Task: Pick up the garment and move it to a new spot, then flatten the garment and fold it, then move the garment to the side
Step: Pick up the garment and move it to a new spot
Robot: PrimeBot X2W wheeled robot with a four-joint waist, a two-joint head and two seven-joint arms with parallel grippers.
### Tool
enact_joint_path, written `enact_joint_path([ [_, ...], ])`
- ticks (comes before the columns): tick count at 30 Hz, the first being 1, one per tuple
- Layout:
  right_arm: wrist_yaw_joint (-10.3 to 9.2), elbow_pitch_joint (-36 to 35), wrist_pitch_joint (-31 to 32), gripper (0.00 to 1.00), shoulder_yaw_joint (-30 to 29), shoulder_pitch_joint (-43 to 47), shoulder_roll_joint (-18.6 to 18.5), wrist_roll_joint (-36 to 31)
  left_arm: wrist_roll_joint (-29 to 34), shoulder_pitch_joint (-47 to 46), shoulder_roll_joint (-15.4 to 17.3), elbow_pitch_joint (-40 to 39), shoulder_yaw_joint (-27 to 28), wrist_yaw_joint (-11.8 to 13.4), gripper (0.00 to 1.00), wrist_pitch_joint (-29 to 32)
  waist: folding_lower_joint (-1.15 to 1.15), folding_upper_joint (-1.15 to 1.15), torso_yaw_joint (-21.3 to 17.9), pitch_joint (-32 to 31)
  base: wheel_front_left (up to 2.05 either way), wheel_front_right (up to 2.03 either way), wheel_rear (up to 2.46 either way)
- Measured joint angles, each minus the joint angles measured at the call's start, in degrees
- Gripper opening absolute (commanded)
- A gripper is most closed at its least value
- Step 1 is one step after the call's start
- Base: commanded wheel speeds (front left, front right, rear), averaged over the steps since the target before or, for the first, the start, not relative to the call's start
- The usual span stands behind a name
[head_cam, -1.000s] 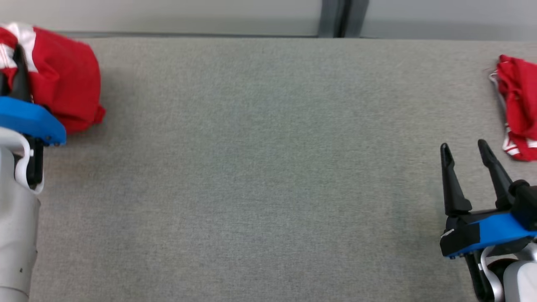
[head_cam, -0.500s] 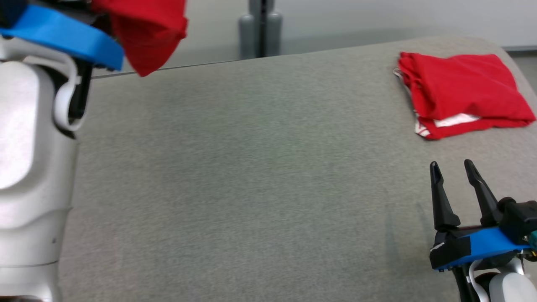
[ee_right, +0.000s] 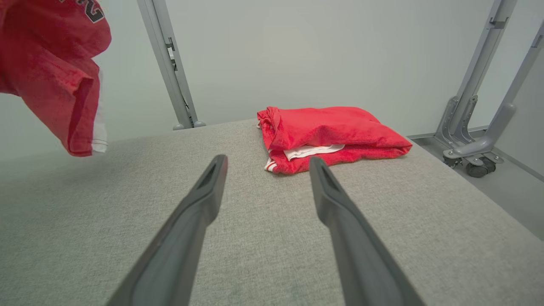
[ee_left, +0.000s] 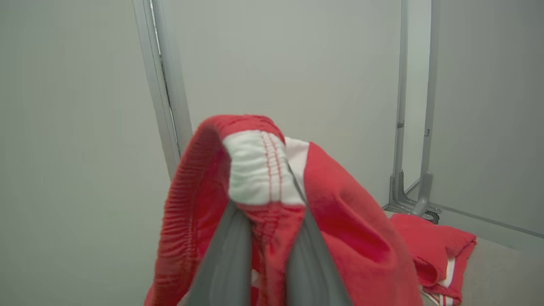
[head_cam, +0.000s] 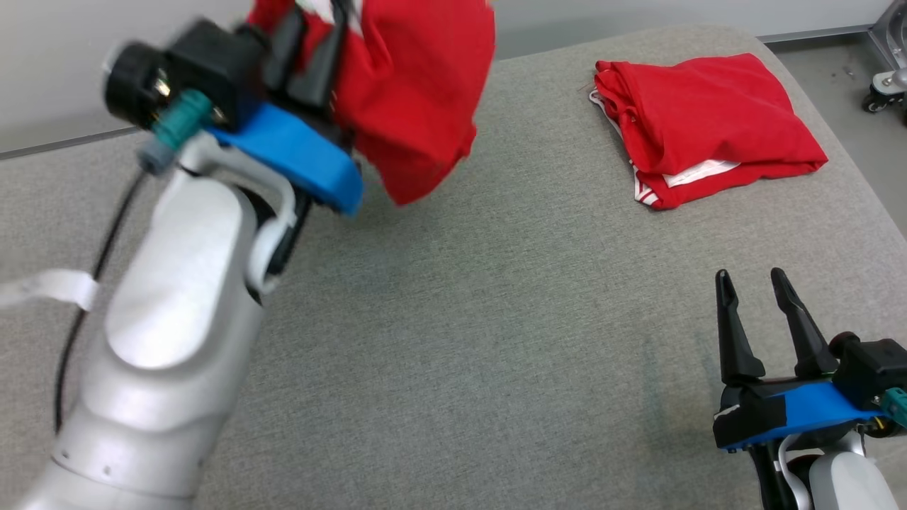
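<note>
2 grippers | left gripper [head_cam: 312, 39] pinched shut on garment [head_cam: 418, 92] at waistband, hanging left of folded pile [head_cam: 701, 120], raised for carrying | right gripper [head_cam: 750, 276] spread wide, empty, nearside of folded pile, likely awaiting flattening

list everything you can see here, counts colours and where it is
crumpled red cloth garment with white trim: 1, red and white, hanging in the air above the table's far left part
folded red cloth garment with white trim: 1, red and white, lying on the table's far right corner
grey fabric-covered table: 1, grey, across the scene
grey metal frame posts: 3, grey, behind and to the right of the table
pale grey left forearm: 1, lower left, reaching up
left gripper: 1, blue and black, raised, jaws shut on the crumpled garment
right gripper: 1, blue and black, lower right, low over the table, jaws open
</note>
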Motion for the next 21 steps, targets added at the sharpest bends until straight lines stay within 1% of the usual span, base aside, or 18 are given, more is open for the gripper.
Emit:
enact_joint_path([
  [5, 0.0, 0.71, -0.13, 1.0, 0.1, -0.24, 0.01, -0.14, -0.07, 6.87, -1.67, 2.35, -3.22, -0.01, 0.0, -1.74, 0.0, 0.0, 1.2, 0.07, 0.0, 0.0, 0.0],
  [10, 0.0, 1.26, -0.08, 1.0, 0.78, -1.09, 0.02, -0.27, -0.46, 14.34, -2.59, 5.56, -5.65, 0.29, 0.0, -3.99, 0.0, 0.0, 2.82, -0.23, 0.0, 0.0, 0.0],
  [18, 0.0, 2.68, 0.03, 1.0, 1.33, -0.84, 0.02, -0.29, -1.05, 25.51, -5.02, 8.36, -10.21, 0.4, 0.0, -6.62, 0.0, 0.0, 5.64, -1.93, 0.0, 0.0, 0.0],
  [19, 0.0, 2.75, 0.1, 1.0, 1.42, -0.75, 0.03, -0.29, -1.1, 26.4, -5.21, 8.58, -10.46, 0.43, 0.39, -6.78, 0.0, 0.0, 6.04, -2.2, 0.0, 0.0, 0.0],
  [20, 0.0, 2.78, 0.11, 1.0, 1.49, -0.65, 0.03, -0.34, -1.23, 27.03, -5.3, 8.75, -10.56, 0.78, 1.0, -7.12, 0.0, 0.0, 6.39, -2.44, 0.0, 0.0, 0.0],
  [21, 0.0, 2.94, 0.12, 1.0, 1.58, -0.5, 0.04, -0.44, -1.23, 27.55, -5.33, 8.84, -10.69, 1.19, 1.0, -7.46, 0.0, 0.0, 6.74, -2.75, 0.0, 0.0, 0.0],
])
